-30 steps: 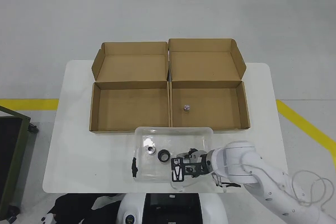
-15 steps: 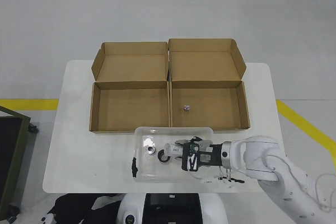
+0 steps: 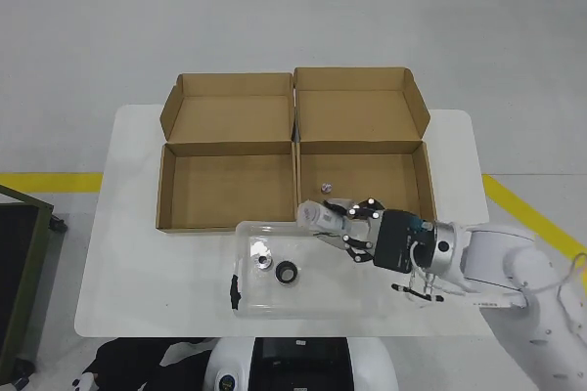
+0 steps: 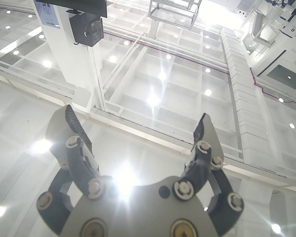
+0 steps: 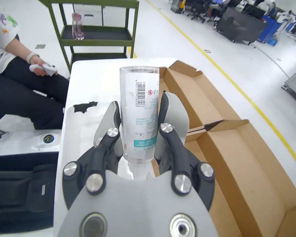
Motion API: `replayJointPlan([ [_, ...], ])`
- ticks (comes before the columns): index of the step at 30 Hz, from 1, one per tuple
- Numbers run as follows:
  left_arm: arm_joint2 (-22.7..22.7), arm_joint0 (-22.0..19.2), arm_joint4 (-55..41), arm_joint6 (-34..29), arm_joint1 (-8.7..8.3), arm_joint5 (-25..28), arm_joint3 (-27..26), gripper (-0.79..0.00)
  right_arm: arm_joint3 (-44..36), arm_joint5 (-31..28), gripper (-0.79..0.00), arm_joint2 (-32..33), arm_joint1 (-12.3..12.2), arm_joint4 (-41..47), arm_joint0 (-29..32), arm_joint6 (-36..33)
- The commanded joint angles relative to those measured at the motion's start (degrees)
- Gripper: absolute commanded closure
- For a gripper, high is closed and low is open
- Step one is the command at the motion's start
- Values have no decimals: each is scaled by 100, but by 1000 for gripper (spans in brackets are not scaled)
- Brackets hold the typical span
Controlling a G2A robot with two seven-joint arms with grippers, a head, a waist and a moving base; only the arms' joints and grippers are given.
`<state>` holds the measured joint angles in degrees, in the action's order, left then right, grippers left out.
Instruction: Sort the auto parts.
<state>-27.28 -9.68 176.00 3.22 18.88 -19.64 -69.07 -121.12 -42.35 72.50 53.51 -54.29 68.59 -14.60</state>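
My right gripper is shut on a clear plastic bottle with a printed label. It holds the bottle above the far edge of the clear plastic bin, next to the right cardboard box. A small part lies in that right box. In the bin lie a metal ring part and a dark round part. The left cardboard box holds nothing. My left gripper is open and points up at the ceiling.
A black piece hangs on the bin's left rim. Both boxes have their lids folded back toward the table's far edge. A green cart stands left of the white table. A seated person holds a controller at the table's near side.
My right gripper has risen out of the bin with the bottle and moved toward the right cardboard box, turning as it went.
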Motion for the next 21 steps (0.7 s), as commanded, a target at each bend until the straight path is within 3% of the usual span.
replayJointPlan([
  [1, 0, 0, 0, 0, 0, 0, 0, -785, -51, 77, 0, 145, -2, -35, 73, 225],
  [14, 0, 0, 0, 0, 0, 0, 0, -785, 74, -110, 0, 601, 30, 243, 230, 1408],
  [21, 0, 0, 0, 0, 0, 0, 0, -785, 138, -22, 0, 654, 32, -73, 267, 1129],
])
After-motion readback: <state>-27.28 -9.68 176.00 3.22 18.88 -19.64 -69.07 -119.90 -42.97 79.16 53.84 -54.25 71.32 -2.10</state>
